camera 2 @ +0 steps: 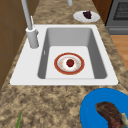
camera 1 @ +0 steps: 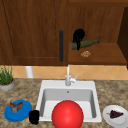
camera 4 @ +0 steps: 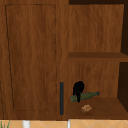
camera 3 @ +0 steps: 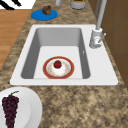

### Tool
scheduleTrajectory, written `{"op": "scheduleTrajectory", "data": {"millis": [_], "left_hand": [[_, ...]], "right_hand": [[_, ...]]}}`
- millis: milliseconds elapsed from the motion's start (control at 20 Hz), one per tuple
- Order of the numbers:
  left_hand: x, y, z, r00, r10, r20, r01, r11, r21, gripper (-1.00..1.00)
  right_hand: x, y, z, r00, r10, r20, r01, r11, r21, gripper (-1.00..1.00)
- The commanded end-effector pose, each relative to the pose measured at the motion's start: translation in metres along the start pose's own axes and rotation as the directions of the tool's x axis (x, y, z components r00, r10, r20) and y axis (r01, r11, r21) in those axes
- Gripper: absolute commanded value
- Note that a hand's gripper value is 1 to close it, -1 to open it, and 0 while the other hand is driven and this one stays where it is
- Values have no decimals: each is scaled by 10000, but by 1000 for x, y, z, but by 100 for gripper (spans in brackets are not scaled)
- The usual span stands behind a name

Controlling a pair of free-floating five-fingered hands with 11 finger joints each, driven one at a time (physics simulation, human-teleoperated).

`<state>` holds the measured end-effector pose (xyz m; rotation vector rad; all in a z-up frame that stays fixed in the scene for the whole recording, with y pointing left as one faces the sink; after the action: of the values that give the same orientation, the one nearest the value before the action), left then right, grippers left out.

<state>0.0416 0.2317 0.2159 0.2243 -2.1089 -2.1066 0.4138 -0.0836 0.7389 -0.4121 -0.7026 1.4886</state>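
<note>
green bottle (camera 1: pixel 86 43) lies on its side on the lower shelf (camera 1: pixel 107 53) of the open wall cabinet, neck pointing right, and your right hand (camera 1: pixel 78 36) sits on its thick end with the fingers hanging down across the body, curled over it. the upper view shows the same hold, the right hand (camera 4: pixel 78 88) draped over the bottle (camera 4: pixel 86 95). by the look of it, the step in hand is taking a grip on the bottle, which is not yet off the shelf. any next move calls for a firm wrap before a lift, since a round bottle on its side can roll.

just in front of the bottle lies a small tan lump (camera 1: pixel 85 54), close enough to be knocked. the closed cabinet door (camera 1: pixel 32 32) and its dark handle (camera 1: pixel 61 45) stand just left of your hand. below are the faucet (camera 1: pixel 68 76) and the sink (camera 1: pixel 68 96), where a red-rimmed plate (camera 2: pixel 69 63) carries a red fruit (camera 2: pixel 70 62).

your left hand (camera 1: pixel 34 116) hangs idle at the sink's front left corner, beside a blue plate (camera 1: pixel 11 116) of brown food; whether its fingers are spread, you cannot tell. a white plate (camera 1: pixel 110 118) of grapes (camera 1: pixel 115 114) sits right of the sink, and a potted plant (camera 1: pixel 6 80) stands far left.
</note>
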Motion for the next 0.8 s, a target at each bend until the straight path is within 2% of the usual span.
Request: {"op": "scheduleTrajectory", "data": {"millis": [0,200,300,400,750], "left_hand": [[0,0,0,10000,0,0,0,10000,0,0],[0,0,0,10000,0,0,0,10000,0,0],[0,0,0,10000,0,0,0,10000,0,0],[0,0,0,10000,0,0,0,10000,0,0],[0,0,0,10000,0,0,0,10000,0,0]], "right_hand": [[-6,-24,-19,9999,63,90,-64,10000,73,100],[-12,-46,-39,10000,15,-29,-15,10000,89,100],[1,-46,-62,9992,41,-398,-38,10000,69,100],[6,-44,-81,9994,-50,-336,57,9998,205,100],[36,-27,-147,9995,33,-305,-35,10000,-73,100]]}}
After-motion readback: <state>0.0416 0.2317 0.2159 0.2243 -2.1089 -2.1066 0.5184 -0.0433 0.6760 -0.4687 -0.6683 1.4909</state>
